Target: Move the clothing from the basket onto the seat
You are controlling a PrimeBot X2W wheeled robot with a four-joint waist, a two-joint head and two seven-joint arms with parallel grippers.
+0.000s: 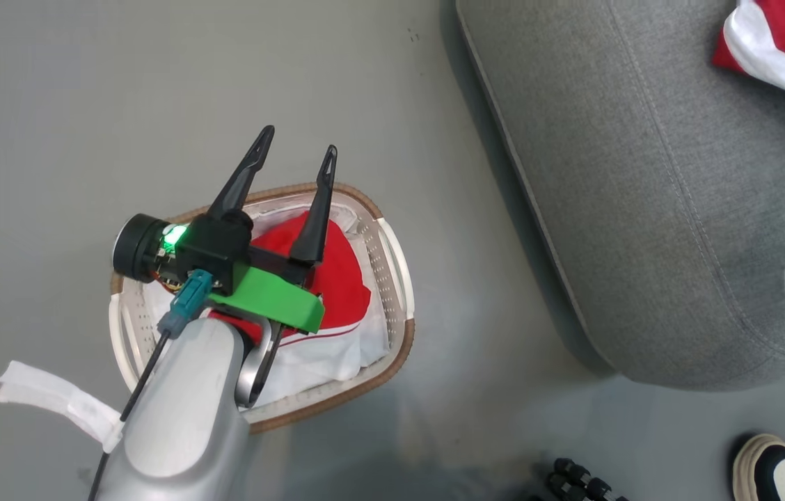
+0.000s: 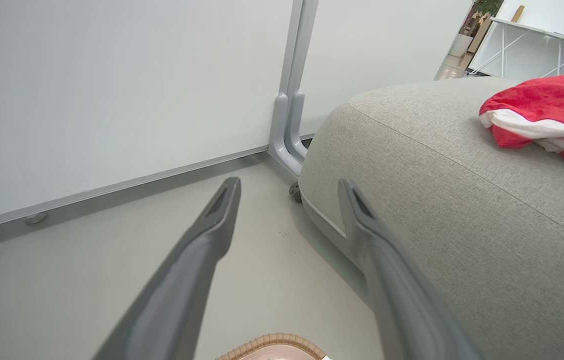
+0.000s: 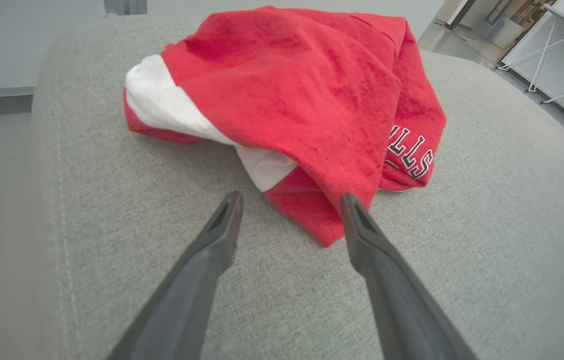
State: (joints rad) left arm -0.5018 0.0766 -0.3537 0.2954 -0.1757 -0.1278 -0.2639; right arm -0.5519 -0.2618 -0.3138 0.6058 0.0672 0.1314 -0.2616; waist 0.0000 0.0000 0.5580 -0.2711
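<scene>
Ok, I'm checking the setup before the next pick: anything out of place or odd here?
A person's shoe stands near the seat. A white fabric strip sticks out beside the left forearm.

The grey floor (image 1: 51, 104) carries the white basket (image 1: 398, 278) on the left and the big grey seat (image 1: 643, 209) apart to its right, with a person's shoe (image 1: 775, 473) at the near right. A crumpled red garment (image 1: 782, 35) with white trim lies on the seat's far right part; a second red garment (image 1: 344, 278) lies in the basket over a white cloth (image 1: 323, 358).
</scene>
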